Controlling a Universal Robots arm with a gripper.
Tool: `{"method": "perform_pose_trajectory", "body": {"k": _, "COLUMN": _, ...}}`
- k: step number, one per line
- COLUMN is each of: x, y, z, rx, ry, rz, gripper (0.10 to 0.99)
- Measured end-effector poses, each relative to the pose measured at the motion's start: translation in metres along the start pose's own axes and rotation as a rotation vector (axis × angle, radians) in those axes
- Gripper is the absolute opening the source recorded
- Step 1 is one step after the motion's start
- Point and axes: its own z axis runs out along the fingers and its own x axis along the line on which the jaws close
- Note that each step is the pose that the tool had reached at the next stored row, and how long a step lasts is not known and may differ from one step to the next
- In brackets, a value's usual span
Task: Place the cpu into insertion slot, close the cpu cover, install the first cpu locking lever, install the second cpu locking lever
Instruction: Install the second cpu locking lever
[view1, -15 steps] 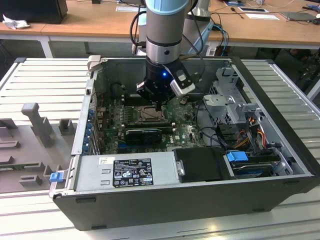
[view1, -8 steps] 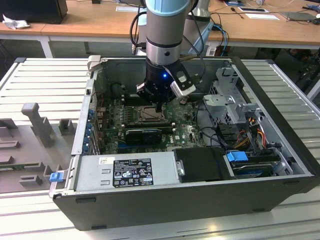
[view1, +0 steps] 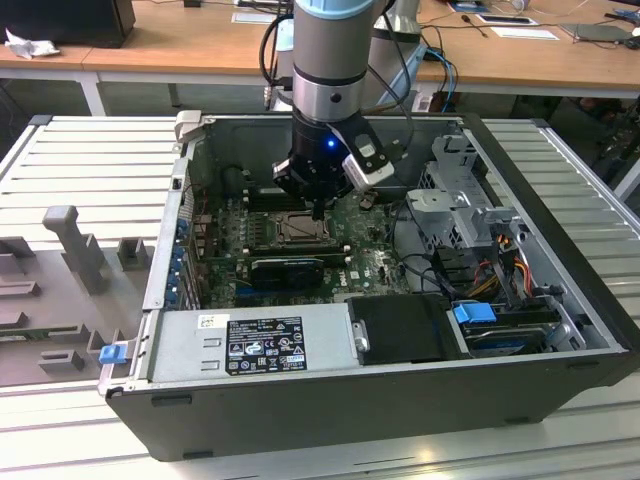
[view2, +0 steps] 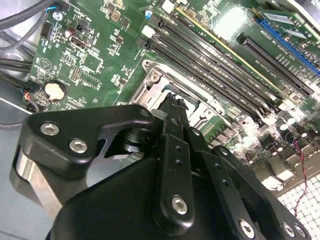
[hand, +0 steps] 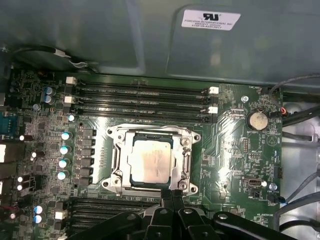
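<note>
Fingers (hand: 172, 197) of your gripper (hand: 172, 194) were pinched together over the smudged silvery cpu (hand: 152, 161) under its shiny framed cpu cover (hand: 186, 162).

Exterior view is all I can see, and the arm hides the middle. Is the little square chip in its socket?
Observer: Yes. In the first wrist view the cpu lies flat in the insertion slot.
Operator: Is the metal lid down?
Observer: The cpu cover lies flat around the chip, which shows through its window.
Operator: Where's the pincer?
Observer: The pincer is shut, with its tips at the socket's edge, beside the chip.
</note>
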Motion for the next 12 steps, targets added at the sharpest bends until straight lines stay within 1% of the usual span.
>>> {"method": "perform_pose_trajectory", "body": {"k": 2, "x": 0.0002, "y": -0.0018, "z": 0.0012, "rx": -0.002, "ry": 0.0025, "rz": 0.000, "gripper": 0.106}}
{"method": "perform_pose_trajectory", "body": {"k": 3, "x": 0.0002, "y": -0.0028, "z": 0.0017, "rx": -0.006, "ry": 0.0044, "rz": 0.000, "gripper": 0.106}}
{"method": "perform_pose_trajectory", "body": {"k": 4, "x": 0.0002, "y": -0.0033, "z": 0.0020, "rx": -0.010, "ry": 0.0056, "rz": 0.001, "gripper": 0.106}}
{"method": "perform_pose_trajectory", "body": {"k": 5, "x": 0.0004, "y": -0.0046, "z": 0.0027, "rx": -0.019, "ry": 0.0065, "rz": 0.001, "gripper": 0.106}}
{"method": "perform_pose_trajectory", "body": {"k": 6, "x": 0.0004, "y": -0.0057, "z": 0.0034, "rx": -0.024, "ry": 0.0065, "rz": 0.001, "gripper": 0.106}}
{"method": "perform_pose_trajectory", "body": {"k": 7, "x": 0.0008, "y": -0.0089, "z": 0.0055, "rx": -0.032, "ry": 0.0061, "rz": 0.001, "gripper": 0.106}}
{"method": "perform_pose_trajectory", "body": {"k": 8, "x": 0.0011, "y": -0.0105, "z": 0.0069, "rx": -0.034, "ry": 0.0066, "rz": 0.001, "gripper": 0.106}}
{"method": "perform_pose_trajectory", "body": {"k": 12, "x": 0.0030, "y": -0.0146, "z": 0.0089, "rx": -0.034, "ry": 0.0074, "rz": 0.002, "gripper": 0.106}}
